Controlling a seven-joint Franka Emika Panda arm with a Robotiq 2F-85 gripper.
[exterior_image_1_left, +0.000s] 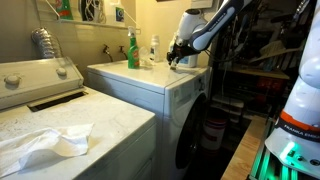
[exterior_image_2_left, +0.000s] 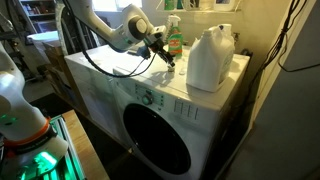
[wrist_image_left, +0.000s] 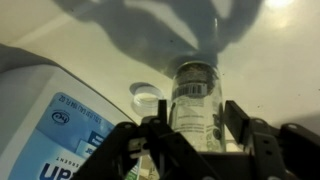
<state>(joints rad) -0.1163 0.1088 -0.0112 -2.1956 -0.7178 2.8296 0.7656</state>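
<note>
Jug: we open on a big white plastic jug with a blue label (wrist_image_left: 60, 130), filling the wrist view's left and sitting just beside one finger.
Lid: a small white round lid (wrist_image_left: 145, 92) lies flat on the washer top.
Bottle: a small clear cylindrical bottle (wrist_image_left: 195, 95) stands upright toward the front edge of the white washer top (exterior_image_2_left: 130, 78).
Gripper: the gripper (wrist_image_left: 197, 120) straddles the bottle, spread, with gaps showing on both sides, so it grips nothing.
Risk: we judge an off-centre squeeze could tip the bottle, and the outer finger might shove the jug.
Views: only the wrist view shows those gaps. An exterior view adds a green plastic bottle (exterior_image_2_left: 175, 40) behind.
</note>
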